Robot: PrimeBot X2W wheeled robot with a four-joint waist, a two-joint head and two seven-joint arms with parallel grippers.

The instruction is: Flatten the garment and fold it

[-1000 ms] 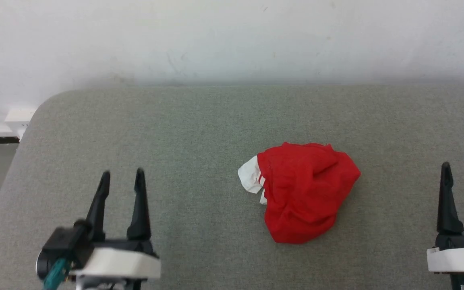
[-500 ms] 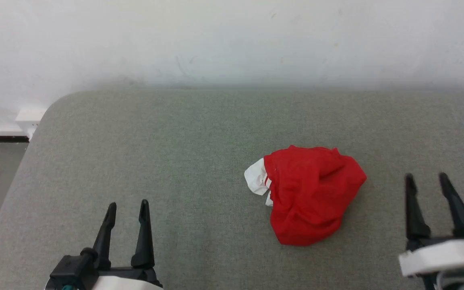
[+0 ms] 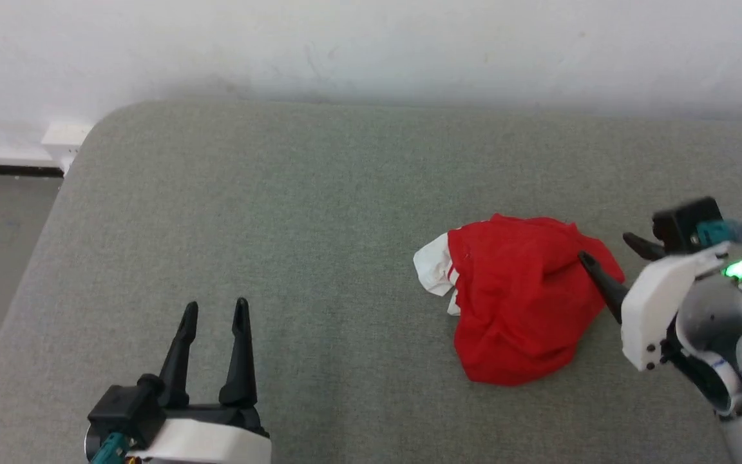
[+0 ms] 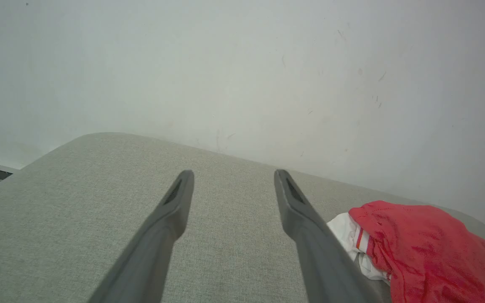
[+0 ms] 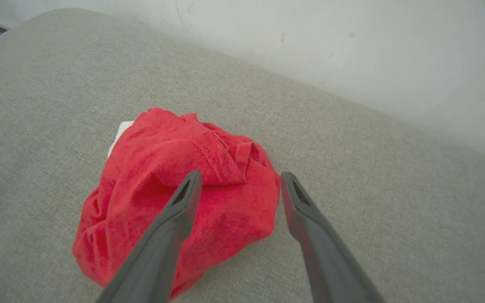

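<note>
One wide-spread right gripper (image 3: 605, 246) at garment (image 3: 519, 303)

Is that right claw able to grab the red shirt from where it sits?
Probably yes: the right gripper is open, pointing at the crumpled garment close ahead, nothing between them.

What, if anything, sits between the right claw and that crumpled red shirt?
Nothing visible does. The right gripper, jaws open, is at the garment's right edge, with one finger over the red cloth. The garment lies on a grey padded surface.
</note>
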